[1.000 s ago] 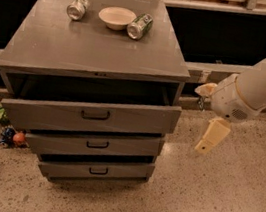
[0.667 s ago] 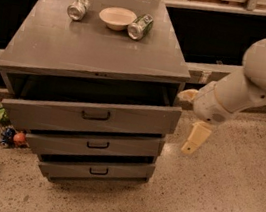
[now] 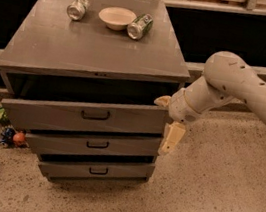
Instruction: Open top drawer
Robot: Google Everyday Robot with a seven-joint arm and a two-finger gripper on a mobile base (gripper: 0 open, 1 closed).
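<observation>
1. On the floor at the far left lies small clutter (image 3: 9, 135), well apart from the work.
2. The top drawer (image 3: 55, 115) sits under the counter (image 3: 56, 49), its front standing forward of the cabinet with a dark gap above it. I judge it partly open.
3. Its black handle (image 3: 95, 115) at centre is free, with nothing on it.
4. On the counter's far side lie a can (image 3: 77, 7), a bowl (image 3: 117, 17) and a second can (image 3: 139, 26).
5. The tool (image 3: 171, 135) hangs at the drawer front's right end, touching or just beside it. It is fully open, and it holds nothing visible.
6. The step in hand seems to be drawing the drawer out. The next move needs purchase on that end or the handle, then a straight outward pull.
</observation>
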